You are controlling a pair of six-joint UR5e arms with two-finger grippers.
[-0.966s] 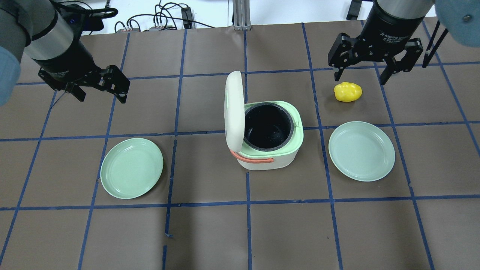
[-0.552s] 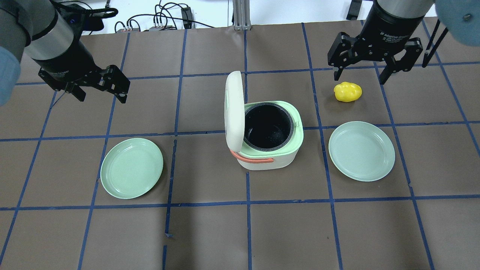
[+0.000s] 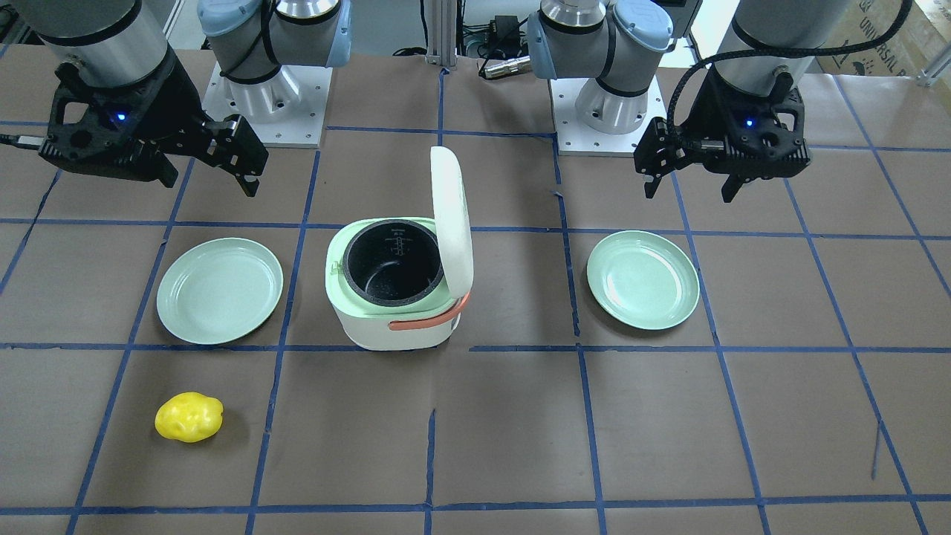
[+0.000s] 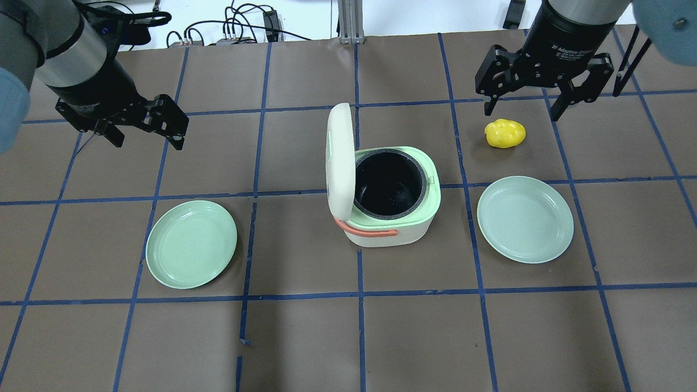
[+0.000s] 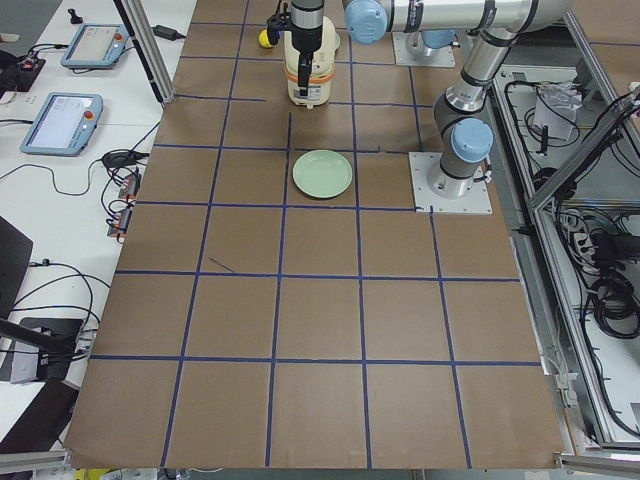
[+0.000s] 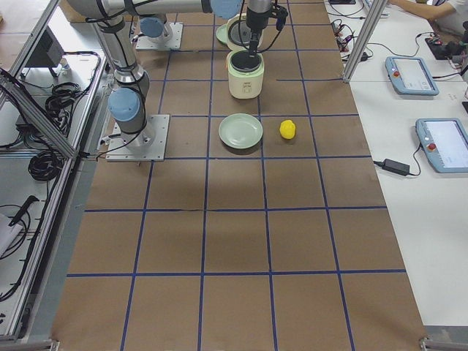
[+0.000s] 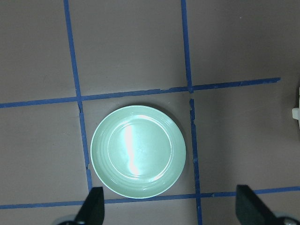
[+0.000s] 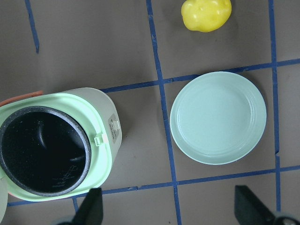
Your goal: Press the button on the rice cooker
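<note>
The rice cooker [image 4: 389,231] stands mid-table, white with a green top, an orange handle and a dark empty pot. Its lid [image 4: 340,158] stands open and upright on the left side. It also shows in the front view [image 3: 386,327] and the right wrist view [image 8: 56,140], where a small latch tab [image 8: 97,139] sits on the rim. My left gripper [image 4: 147,142] is open and empty, hovering far left of the cooker. My right gripper [image 4: 521,114] is open and empty, hovering above a yellow lumpy object [image 4: 505,133] at the far right.
A green plate [image 4: 191,244] lies left of the cooker, below the left gripper [image 7: 168,211]. A second green plate [image 4: 525,219] lies right of the cooker and shows in the right wrist view [image 8: 218,117]. Cables lie along the far edge.
The right gripper has not moved in the overhead view, still open. The left gripper, cooker, plates and yellow object have not moved.
</note>
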